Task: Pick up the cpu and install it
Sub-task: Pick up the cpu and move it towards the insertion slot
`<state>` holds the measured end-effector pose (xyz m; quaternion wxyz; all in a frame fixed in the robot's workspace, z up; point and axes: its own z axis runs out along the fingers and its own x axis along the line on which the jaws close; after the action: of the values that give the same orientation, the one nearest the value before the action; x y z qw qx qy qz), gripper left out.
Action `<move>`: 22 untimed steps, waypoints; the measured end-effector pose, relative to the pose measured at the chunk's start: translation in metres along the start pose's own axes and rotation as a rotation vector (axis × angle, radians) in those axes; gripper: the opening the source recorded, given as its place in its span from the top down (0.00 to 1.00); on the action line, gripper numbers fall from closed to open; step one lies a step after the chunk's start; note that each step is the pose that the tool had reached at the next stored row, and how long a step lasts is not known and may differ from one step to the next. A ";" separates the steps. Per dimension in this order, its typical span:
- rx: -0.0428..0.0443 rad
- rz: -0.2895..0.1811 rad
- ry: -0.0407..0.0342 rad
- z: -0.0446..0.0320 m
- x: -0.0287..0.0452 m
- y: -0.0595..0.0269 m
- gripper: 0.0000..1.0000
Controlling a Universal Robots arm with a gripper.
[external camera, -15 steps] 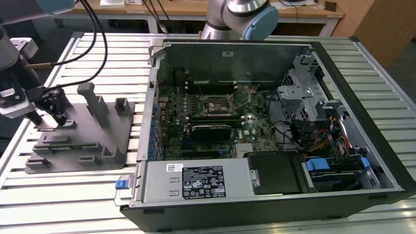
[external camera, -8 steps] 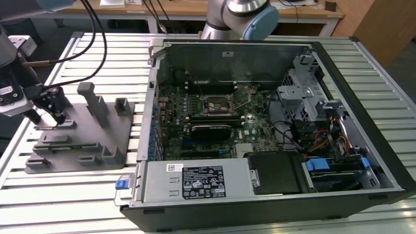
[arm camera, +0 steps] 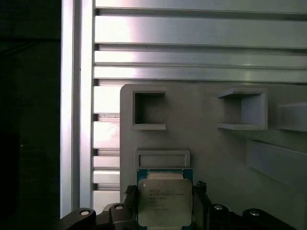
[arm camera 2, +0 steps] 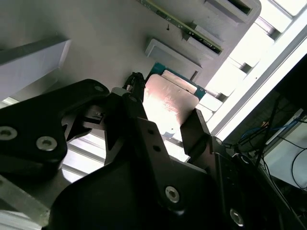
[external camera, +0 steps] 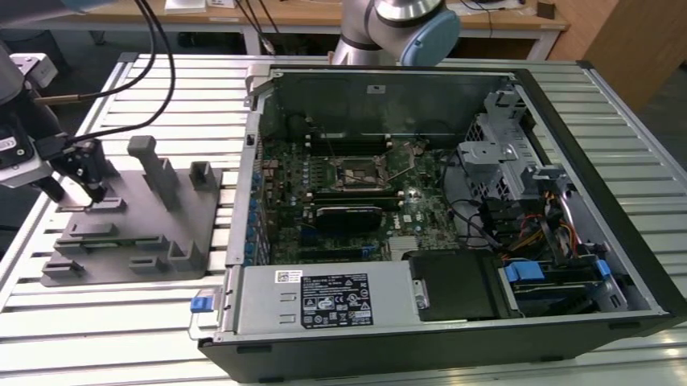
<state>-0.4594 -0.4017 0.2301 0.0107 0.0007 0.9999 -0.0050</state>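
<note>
Well apart from the open computer case (external camera: 601, 153), the gripper (external camera: 83, 191) hangs low over the grey tray (external camera: 140, 245) at the exterior view's left, its tips down among the tray's upright pegs (external camera: 159, 173). The tray lies flat on the slatted metal table (external camera: 172, 104), just beside the case's outer wall.

In the first wrist view, the cpu (arm camera: 164, 203), a small square chip with a pale silver top on a green board, sits between the two black fingers (arm camera: 130, 196), which press against its opposite edges, so the gripper is clamped on the chip. Close beside it on the tray are a low rectangular block (arm camera: 163, 158) and, farther off, two square open-sided pockets (arm camera: 148, 109).

The second wrist view shows the same hold from the side. One finger stands at the chip's near corner and the other against its far edge, and the silver top catches a bright glare. Whether the chip rests on the tray or is raised just off it cannot be told.

Inside the case, the green motherboard (external camera: 355, 205) lies face up with its square processor socket (external camera: 359, 170) near the middle. A silver power supply (external camera: 322, 299) fills the near corner, and bundled cables (external camera: 516, 217) run along the exterior view's right. The arm's grey and blue base joint (external camera: 403, 28) stands behind the case.
</note>
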 end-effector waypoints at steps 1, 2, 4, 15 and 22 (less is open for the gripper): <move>0.0000 0.000 0.0000 -0.0009 0.0000 0.0000 0.46; 0.0000 0.000 0.0001 -0.0018 0.0000 0.0000 0.46; 0.0000 0.000 0.0001 -0.0036 -0.0001 0.0000 0.46; 0.0000 0.000 0.0001 -0.0149 -0.0003 -0.0001 0.46; 0.0000 0.000 0.0001 -0.0240 -0.0005 0.0000 0.46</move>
<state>-0.4594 -0.4014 0.2541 0.0107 0.0007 0.9999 -0.0050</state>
